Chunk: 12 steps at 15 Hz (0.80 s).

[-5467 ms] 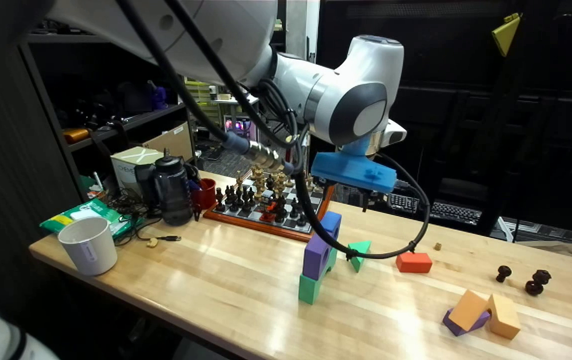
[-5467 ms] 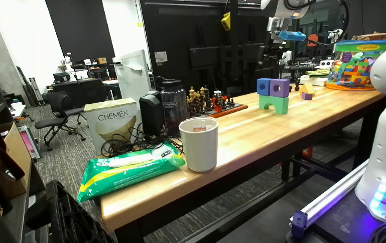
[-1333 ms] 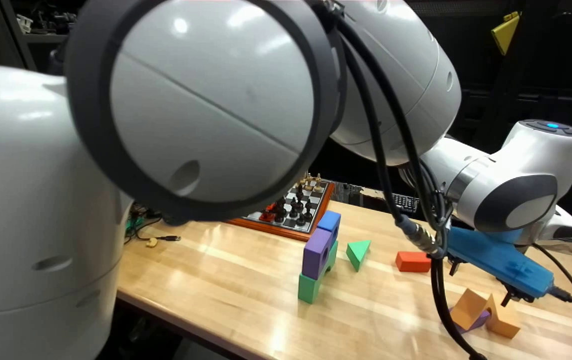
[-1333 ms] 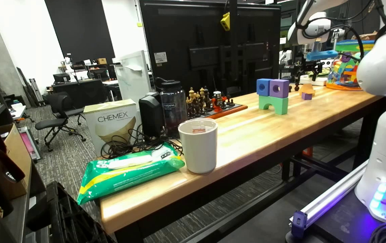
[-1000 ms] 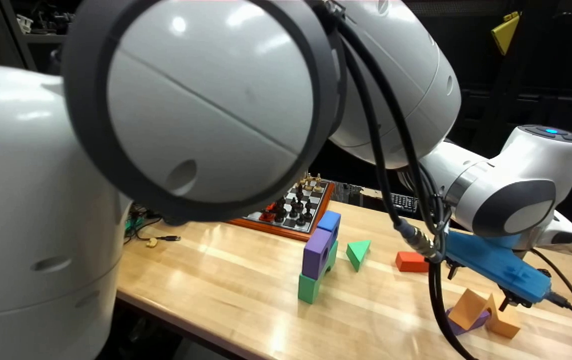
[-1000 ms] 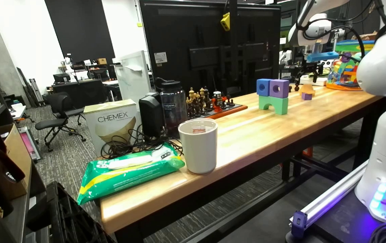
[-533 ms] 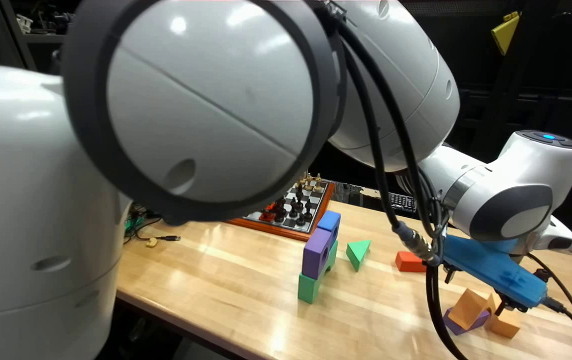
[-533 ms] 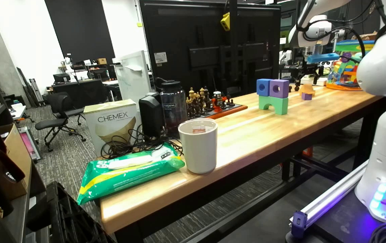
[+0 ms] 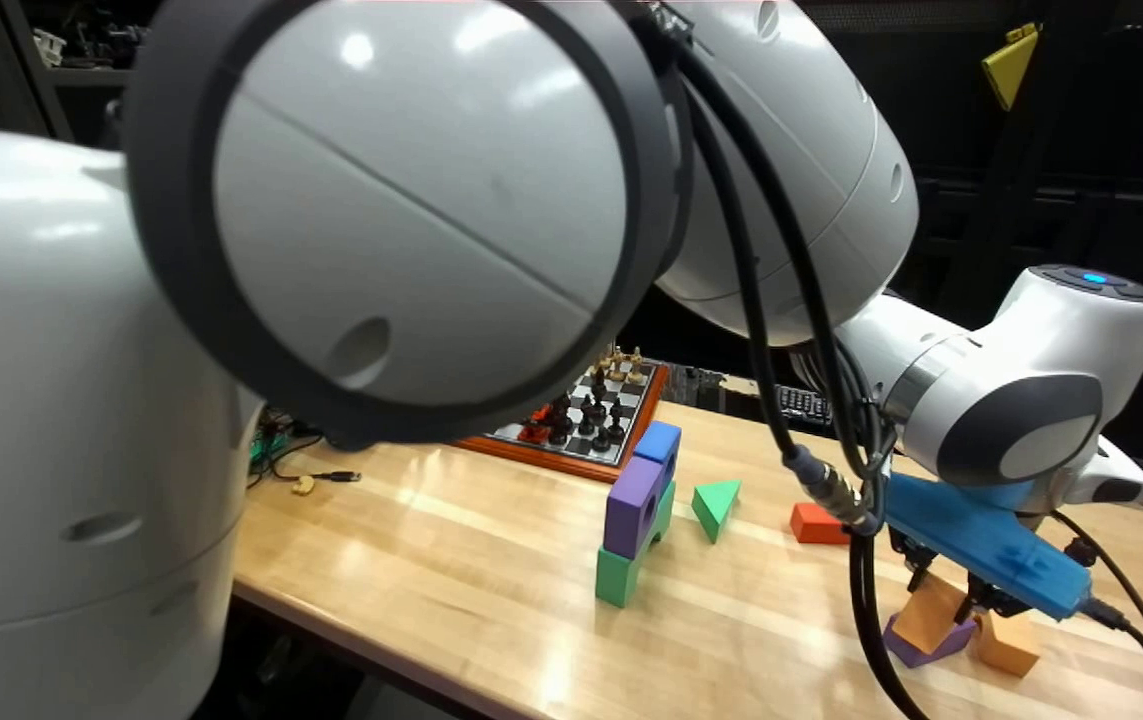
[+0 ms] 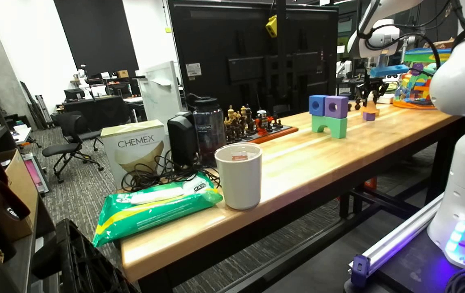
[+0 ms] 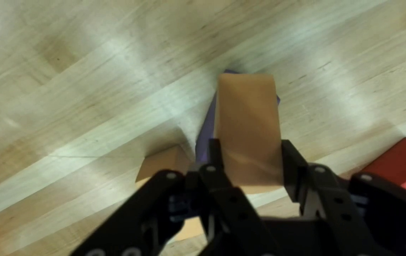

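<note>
- The gripper (image 11: pixel 249 150) pinches the orange block (image 11: pixel 248 117), right of centre in the wrist view, long axis running up-frame.
- Under it, a purple block (image 11: pixel 207 134); pale wooden tabletop (image 11: pixel 92 92).
- Black chair (image 10: pixel 68 149), left in an exterior view.

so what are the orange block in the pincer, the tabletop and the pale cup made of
Held orange block: probably foam, matte, its faces plain and grainless; painted wood is possible. Tabletop: wood, apparently varnished, with joined strips, grain and bright glare. Pale cup: perhaps ceramic, smooth with a soft sheen, though plastic could look the same.
</note>
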Each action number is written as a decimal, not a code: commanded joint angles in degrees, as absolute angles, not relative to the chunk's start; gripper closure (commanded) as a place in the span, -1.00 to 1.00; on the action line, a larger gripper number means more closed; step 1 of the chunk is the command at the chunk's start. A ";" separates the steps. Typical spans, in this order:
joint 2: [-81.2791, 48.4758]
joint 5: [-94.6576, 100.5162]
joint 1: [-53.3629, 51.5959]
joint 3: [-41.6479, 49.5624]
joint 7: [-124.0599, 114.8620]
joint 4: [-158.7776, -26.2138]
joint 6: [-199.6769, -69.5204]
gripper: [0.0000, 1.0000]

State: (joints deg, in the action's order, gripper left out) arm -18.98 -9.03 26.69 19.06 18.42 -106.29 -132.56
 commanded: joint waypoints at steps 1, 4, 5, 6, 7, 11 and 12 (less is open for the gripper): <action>-16.84 -7.72 27.07 18.68 18.11 -108.23 -132.75 0.66; -16.73 -7.55 27.10 18.72 18.28 -108.26 -132.75 0.66; -16.58 -7.38 27.08 18.78 18.27 -108.32 -132.81 0.66; -16.34 -7.09 27.06 18.85 18.32 -108.41 -132.81 0.66; -16.09 -6.69 27.02 18.92 18.37 -108.47 -132.75 0.66; -13.46 -5.33 26.78 18.88 19.56 -109.78 -132.89 0.66; -12.58 -4.97 26.64 18.89 19.67 -110.33 -133.10 0.66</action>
